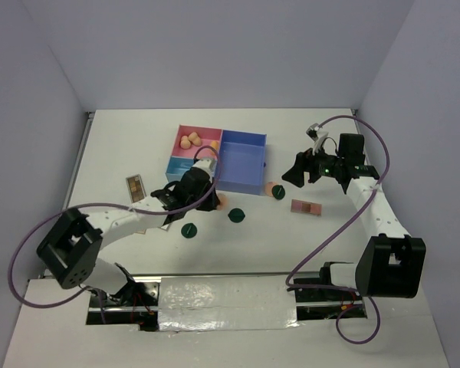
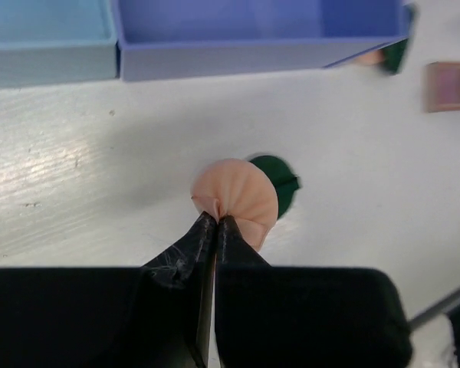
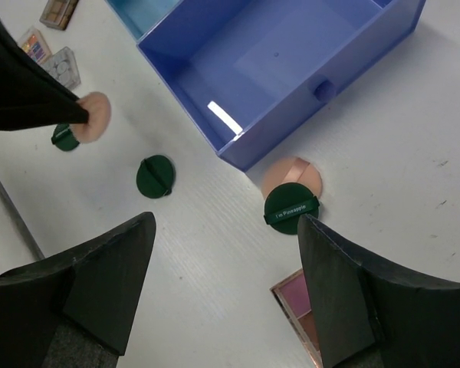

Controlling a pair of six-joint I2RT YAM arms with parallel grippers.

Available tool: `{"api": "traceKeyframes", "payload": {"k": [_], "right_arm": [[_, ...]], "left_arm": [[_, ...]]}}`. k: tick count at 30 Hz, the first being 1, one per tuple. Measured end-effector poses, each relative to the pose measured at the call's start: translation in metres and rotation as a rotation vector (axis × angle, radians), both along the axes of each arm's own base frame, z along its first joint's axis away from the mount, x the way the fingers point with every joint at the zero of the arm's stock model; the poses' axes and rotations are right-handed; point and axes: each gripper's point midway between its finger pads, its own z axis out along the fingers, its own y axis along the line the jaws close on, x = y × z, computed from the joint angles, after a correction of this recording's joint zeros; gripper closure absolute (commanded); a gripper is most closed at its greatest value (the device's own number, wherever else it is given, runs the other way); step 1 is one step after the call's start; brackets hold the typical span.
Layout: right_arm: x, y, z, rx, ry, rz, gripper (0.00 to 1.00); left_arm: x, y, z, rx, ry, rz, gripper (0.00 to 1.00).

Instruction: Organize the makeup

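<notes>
My left gripper is shut on the near edge of a round peach puff, pinching it into a fold. A dark green round puff lies just behind the puff on the table. From above, this gripper sits in front of the pink-and-blue tray. My right gripper hangs open above the table, nothing between its fingers. Below it lie a green puff overlapping another peach puff, and a palette. Peach sponges rest in the pink compartment.
One more green puff lies on the table in front of the tray. One palette sits to the left of the left arm, another to the right. The large blue compartment holds nothing.
</notes>
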Motion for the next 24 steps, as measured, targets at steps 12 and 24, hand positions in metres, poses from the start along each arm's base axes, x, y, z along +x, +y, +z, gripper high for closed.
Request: {"api": "traceKeyframes", "payload": {"k": [12, 24], "right_arm": [[-0.003, 0.004, 0.003, 0.024, 0.004, 0.018, 0.49], [-0.004, 0.006, 0.004, 0.032, 0.002, 0.028, 0.49]], "left_arm": [[0.048, 0.058, 0.073, -0.145, -0.16, 0.141, 1.0], [0.117, 0.092, 0.042, -0.057, -0.11, 0.226, 1.0]]}}
